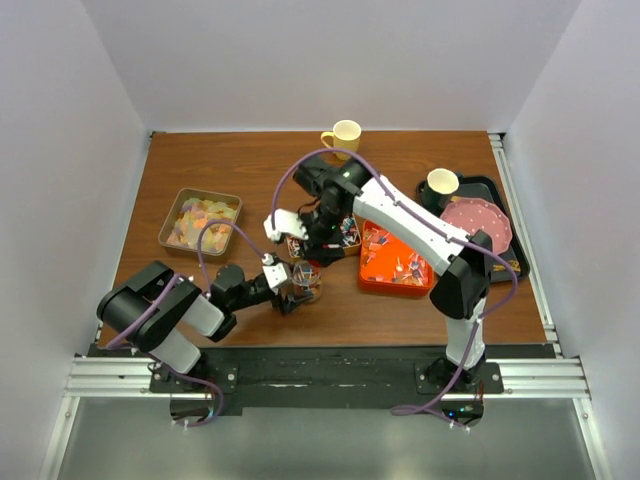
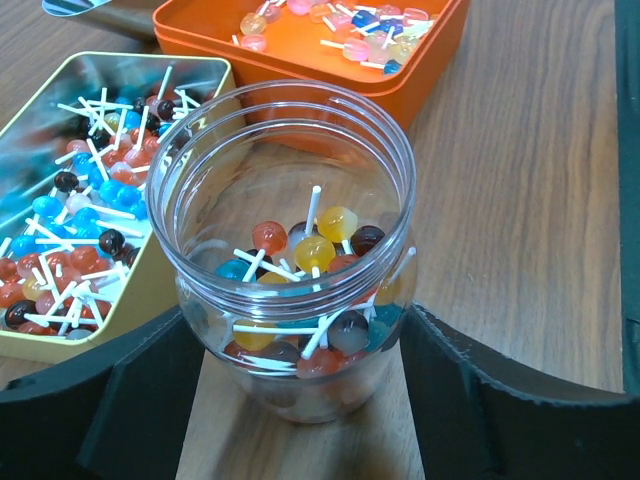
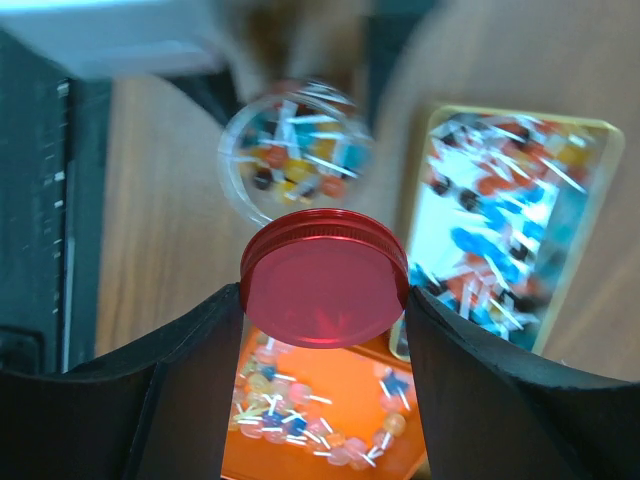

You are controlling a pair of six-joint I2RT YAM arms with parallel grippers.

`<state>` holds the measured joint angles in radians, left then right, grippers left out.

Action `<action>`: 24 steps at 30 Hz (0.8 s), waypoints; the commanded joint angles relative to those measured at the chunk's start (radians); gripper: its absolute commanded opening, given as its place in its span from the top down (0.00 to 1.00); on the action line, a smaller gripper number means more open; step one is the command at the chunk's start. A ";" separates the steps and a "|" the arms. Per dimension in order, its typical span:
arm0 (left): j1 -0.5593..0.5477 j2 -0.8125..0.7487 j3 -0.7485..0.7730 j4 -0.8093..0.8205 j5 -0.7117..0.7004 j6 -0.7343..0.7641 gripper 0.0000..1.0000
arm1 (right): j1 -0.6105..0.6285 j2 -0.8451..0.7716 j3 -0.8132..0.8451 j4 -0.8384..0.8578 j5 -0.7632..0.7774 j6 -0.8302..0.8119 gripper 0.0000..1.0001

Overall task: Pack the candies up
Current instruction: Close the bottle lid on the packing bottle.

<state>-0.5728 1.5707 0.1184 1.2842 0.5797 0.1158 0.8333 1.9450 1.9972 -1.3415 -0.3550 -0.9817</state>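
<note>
A clear plastic jar [image 2: 290, 200] stands on the table, partly filled with tiny lollipop candies [image 2: 312, 250]. My left gripper [image 2: 300, 345] is shut on the jar's lower body; in the top view it [image 1: 298, 285] sits near the table's front. My right gripper [image 3: 325, 300] is shut on a round red lid [image 3: 325, 275] and holds it in the air above and just behind the jar [image 3: 295, 155]. In the top view the right gripper [image 1: 322, 232] hovers by a gold tin of red, blue and white candies [image 2: 70, 230]. An orange tray [image 2: 330, 60] holds pastel candies.
A larger gold tin [image 1: 200, 220] of pastel sweets sits at the left. A yellow mug [image 1: 343, 135] stands at the back. A black tray [image 1: 500, 200] at the right carries a pink dotted plate [image 1: 478, 222] and a cup [image 1: 441, 183].
</note>
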 commanded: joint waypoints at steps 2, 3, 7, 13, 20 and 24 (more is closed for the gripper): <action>-0.006 0.002 -0.005 0.089 0.009 0.033 0.35 | 0.056 -0.057 -0.043 -0.229 -0.016 -0.063 0.53; -0.006 0.005 0.004 0.081 -0.001 0.028 0.38 | 0.064 -0.057 -0.047 -0.223 -0.009 -0.061 0.53; -0.006 0.011 0.009 0.072 -0.003 0.028 0.45 | 0.090 -0.037 -0.054 -0.186 0.021 -0.045 0.53; -0.006 0.015 0.010 0.066 0.005 0.024 0.62 | 0.101 -0.005 -0.048 -0.142 0.037 -0.026 0.53; -0.006 0.026 0.018 0.057 0.011 0.013 0.88 | 0.109 0.017 -0.044 -0.094 0.053 0.009 0.53; -0.006 0.028 0.020 0.056 0.009 0.012 0.90 | 0.119 0.022 -0.049 -0.061 0.042 0.031 0.52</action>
<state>-0.5728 1.5864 0.1219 1.2999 0.5877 0.1146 0.9367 1.9553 1.9411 -1.3468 -0.3084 -0.9859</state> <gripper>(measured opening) 0.775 0.636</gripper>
